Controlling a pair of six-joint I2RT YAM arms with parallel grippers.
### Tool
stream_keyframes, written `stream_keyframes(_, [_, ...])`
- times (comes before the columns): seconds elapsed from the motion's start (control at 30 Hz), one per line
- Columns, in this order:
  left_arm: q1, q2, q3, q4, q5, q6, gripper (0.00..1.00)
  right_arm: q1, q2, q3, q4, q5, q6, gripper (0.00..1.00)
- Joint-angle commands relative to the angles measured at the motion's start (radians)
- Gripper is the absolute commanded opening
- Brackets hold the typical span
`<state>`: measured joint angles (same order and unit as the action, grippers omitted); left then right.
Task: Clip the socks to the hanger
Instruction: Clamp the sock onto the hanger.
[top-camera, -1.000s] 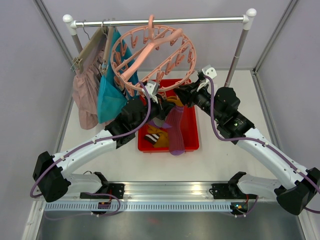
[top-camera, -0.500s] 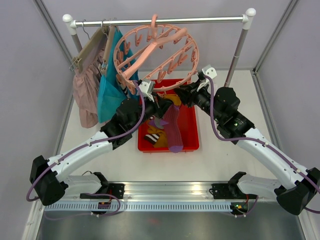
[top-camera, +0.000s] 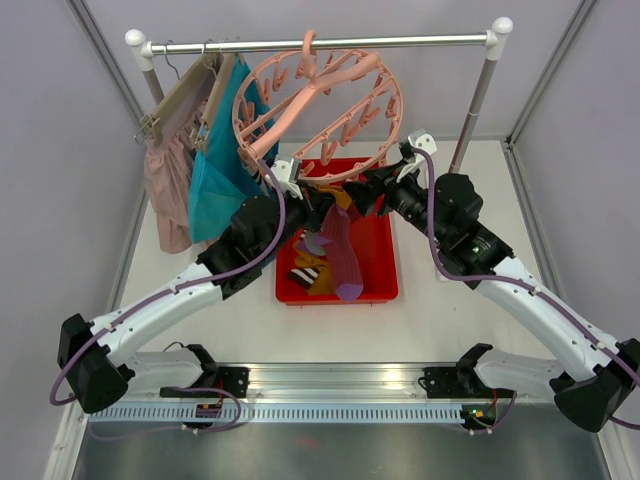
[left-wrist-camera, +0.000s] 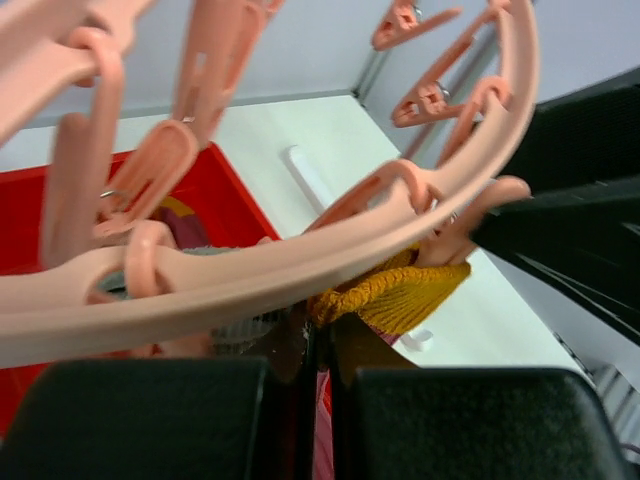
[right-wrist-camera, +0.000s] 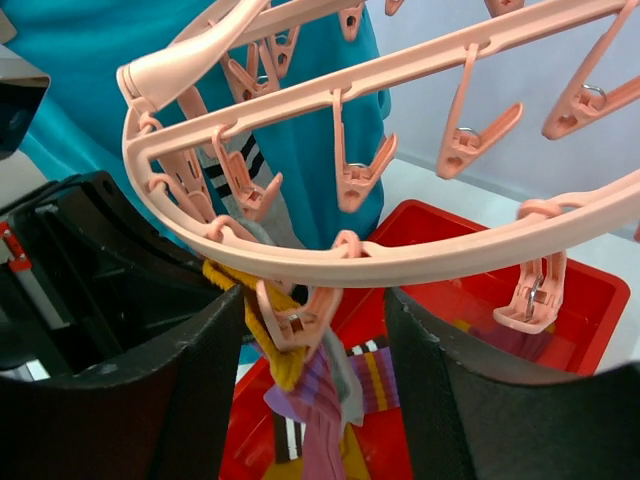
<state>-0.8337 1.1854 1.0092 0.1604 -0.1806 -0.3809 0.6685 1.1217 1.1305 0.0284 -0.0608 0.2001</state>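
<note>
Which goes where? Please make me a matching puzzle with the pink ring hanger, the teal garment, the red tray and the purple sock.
1 hanger
2 teal garment
3 red tray
4 purple sock

a on the table
b dangling over the red tray
c hooked at the middle of the rail
d hanging near the rail's left end

Pairs: 1-c, 2-d, 3-a, 4-b

Bright, even overhead light casts only soft shadows on the pale table (top-camera: 330, 330), while the hanger (left-wrist-camera: 300, 265) blurs close to both wrist cameras.
</note>
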Motion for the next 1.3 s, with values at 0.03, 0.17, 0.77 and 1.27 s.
stream_keyframes(0.03, [-0.001,-0.064,0.055,-0.062,-0.137,-0.015,0.02,0.0,-0.043,0.04,-0.021,-0.037,0.058,0.66])
stream_keyframes(0.17, [-0.001,-0.096,0.086,-0.131,-0.216,0.011,0.02,0.0,-0.083,0.02,-0.057,-0.03,0.085,0.71])
stream_keyframes(0.77, [0.005,-0.147,0.17,-0.306,-0.513,0.161,0.02,0.003,-0.112,-0.17,-0.125,0.044,0.104,0.68])
stream_keyframes(1.27, [0.044,-0.102,0.174,-0.286,-0.562,0.177,0.02,0.112,0.282,-0.256,0.093,0.096,0.033,0.54])
